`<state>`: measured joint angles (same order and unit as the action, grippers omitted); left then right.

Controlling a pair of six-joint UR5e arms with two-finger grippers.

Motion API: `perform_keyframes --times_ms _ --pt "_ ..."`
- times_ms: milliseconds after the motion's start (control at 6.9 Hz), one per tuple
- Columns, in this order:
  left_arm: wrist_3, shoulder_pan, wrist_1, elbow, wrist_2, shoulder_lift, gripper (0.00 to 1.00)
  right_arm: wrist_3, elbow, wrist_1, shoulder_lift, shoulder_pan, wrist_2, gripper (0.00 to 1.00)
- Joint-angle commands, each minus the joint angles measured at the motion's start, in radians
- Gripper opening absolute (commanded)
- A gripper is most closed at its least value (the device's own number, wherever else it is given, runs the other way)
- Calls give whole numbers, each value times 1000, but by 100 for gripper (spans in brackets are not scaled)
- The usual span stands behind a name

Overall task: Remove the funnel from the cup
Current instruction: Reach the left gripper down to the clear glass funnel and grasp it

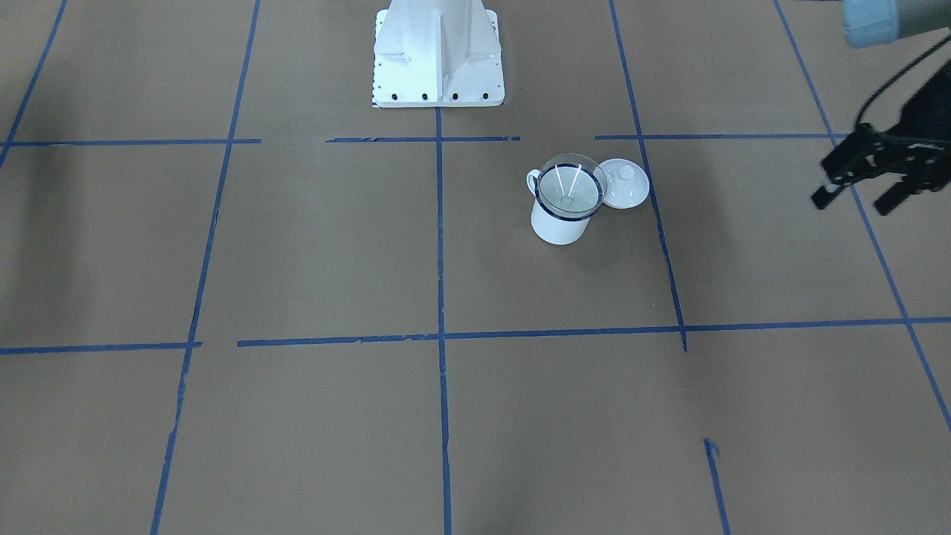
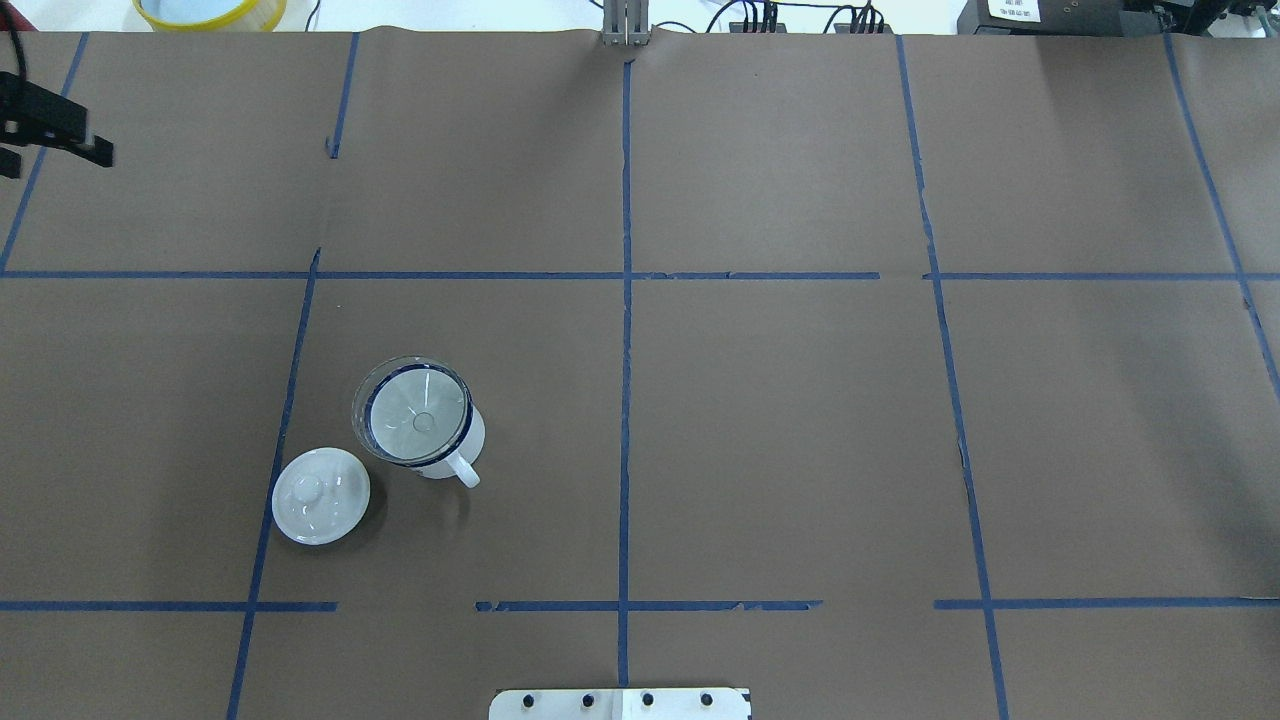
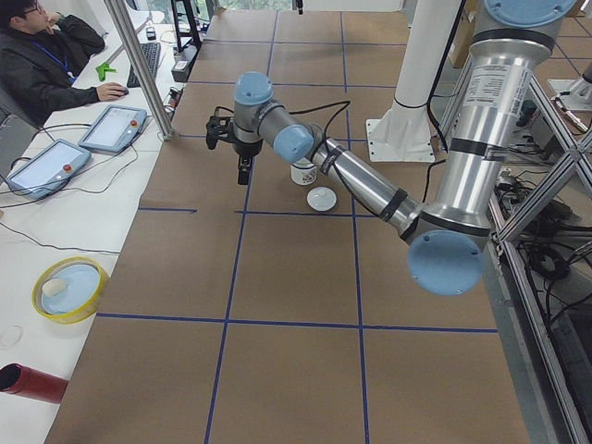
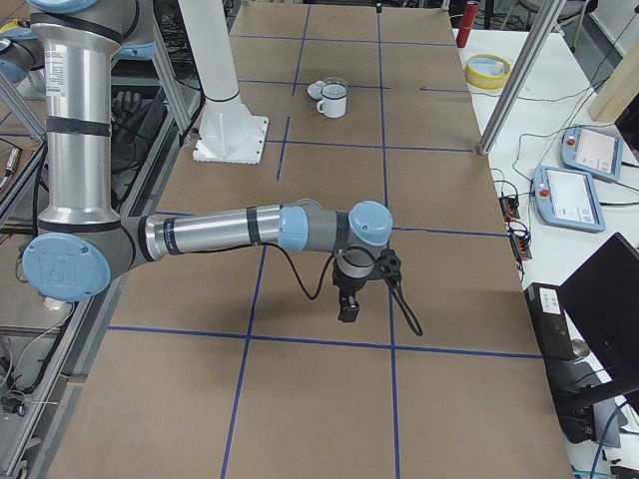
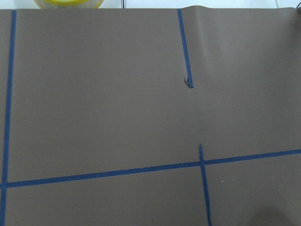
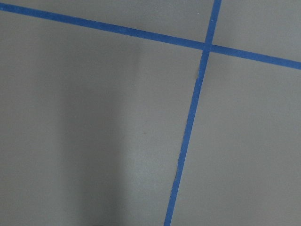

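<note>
Resting in cup point(image 1: 559, 227) (lid point(image 1: 624, 183) beside): funnel point(image 1: 568, 189)

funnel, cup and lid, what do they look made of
Funnel: probably clear plastic; the blue rim beneath shows through it, and it catches glints.
Cup: looks like glossy white enamelled metal with a thin dark blue rim; it could be ceramic.
Lid: glossy white, with highlights on its dome and knob; enamel or ceramic, cannot tell which.

A: Premises type?
B: Robotics laboratory. Evidence: silver-and-blue jointed robot arm point(image 4: 220, 232), brown paper-covered table point(image 2: 800, 450) gridded with blue tape lines point(image 2: 626, 400), grey touchscreen teach pendant point(image 3: 113, 128), seated operator in dark jacket point(image 3: 46, 65) at a side desk.
</note>
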<state>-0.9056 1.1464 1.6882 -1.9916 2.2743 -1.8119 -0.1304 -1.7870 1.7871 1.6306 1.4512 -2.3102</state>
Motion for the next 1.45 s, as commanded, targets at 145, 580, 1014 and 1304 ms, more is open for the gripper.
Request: perform_keyframes --times_ms 145,580,1014,1304 --pt "-474 -346 -205 -18 -218 -250 100 0 0 0 -2 0 0 100" --pt "-570 -551 -324 16 -378 -296 90 0 0 0 0 0 0 100" --pt "-604 -597 -331 85 -400 -334 66 0 0 0 0 0 0 100" --pt "-601 -599 -329 92 -406 -339 56 0 1 2 0 0 0 100"
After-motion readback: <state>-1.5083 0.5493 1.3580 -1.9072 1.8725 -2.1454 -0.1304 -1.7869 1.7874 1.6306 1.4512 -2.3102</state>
